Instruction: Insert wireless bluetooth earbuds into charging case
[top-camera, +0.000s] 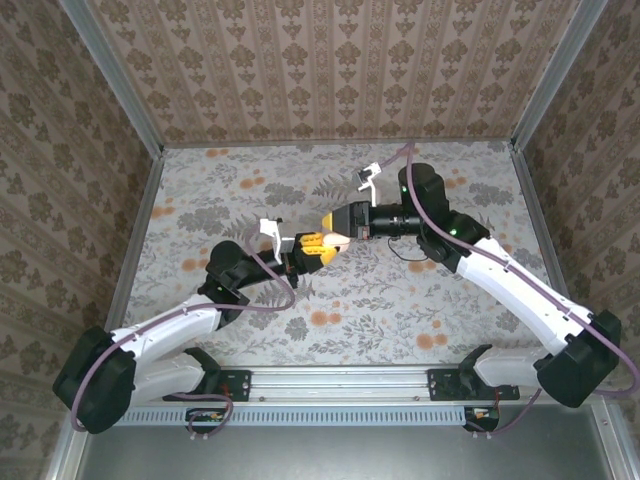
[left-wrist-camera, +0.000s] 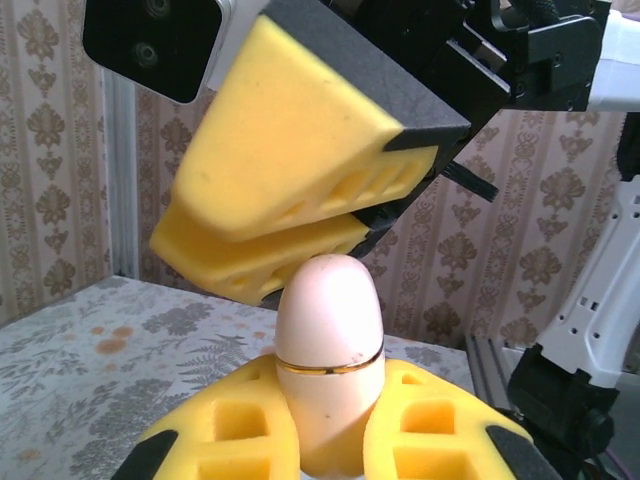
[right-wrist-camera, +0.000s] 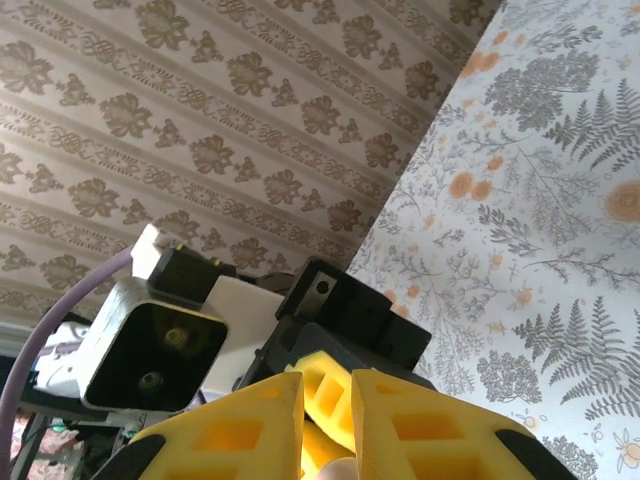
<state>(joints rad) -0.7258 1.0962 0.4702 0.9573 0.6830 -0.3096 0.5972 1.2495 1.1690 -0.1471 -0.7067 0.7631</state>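
- Nearest, the left gripper (left-wrist-camera: 335, 400) has its jaws pinching the charging case (left-wrist-camera: 328, 320) upright, with the lid seam closed.
- Just beyond its top, the right gripper (right-wrist-camera: 328, 395) has its jaws nearly together; I cannot tell if they pinch anything.
- Probably the lid step; the next move calls for careful alignment on the cap.

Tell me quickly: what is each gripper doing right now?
Left gripper: closed on the charging case.
Right gripper: jaws nearly together; grip cannot be told.

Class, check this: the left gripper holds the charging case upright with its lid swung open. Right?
No, the lid is shut. The left wrist view shows the charging case upright in the left gripper, only a thin seam circling it.
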